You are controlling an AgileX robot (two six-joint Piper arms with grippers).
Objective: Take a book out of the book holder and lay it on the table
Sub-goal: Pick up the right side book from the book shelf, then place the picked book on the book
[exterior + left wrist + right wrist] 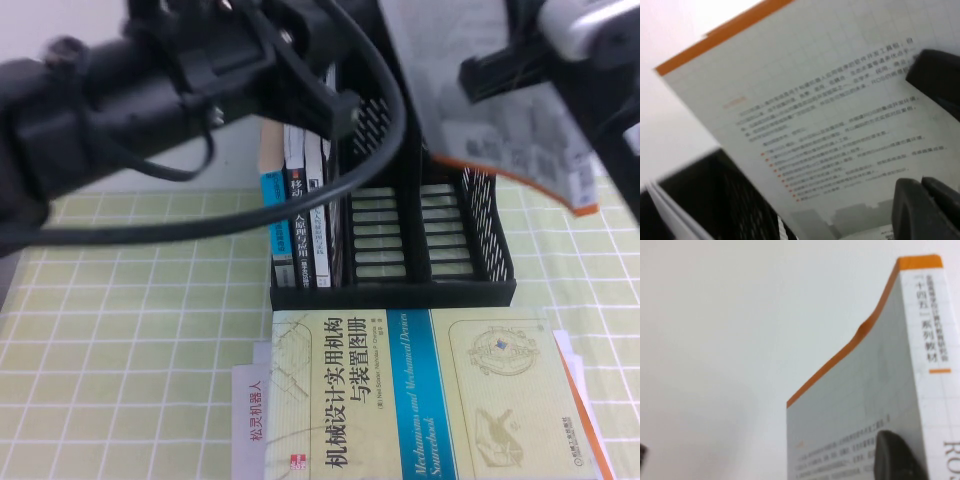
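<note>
Two arms reach over the book holder [440,270] in the high view: the right gripper [500,75] holds the book [500,120] tilted in the air above the holder's right compartments, clear of the table [130,330]. The left gripper [335,105] hangs over the holder's left side; whether it is open I cannot tell. A yellow and blue book [420,400] lies flat in front.

Left wrist view: the book's back cover [830,110] fills the picture.

Right wrist view: a finger [897,457] presses the cover beside the spine [932,340].

one book holder [470,270], several books
</note>
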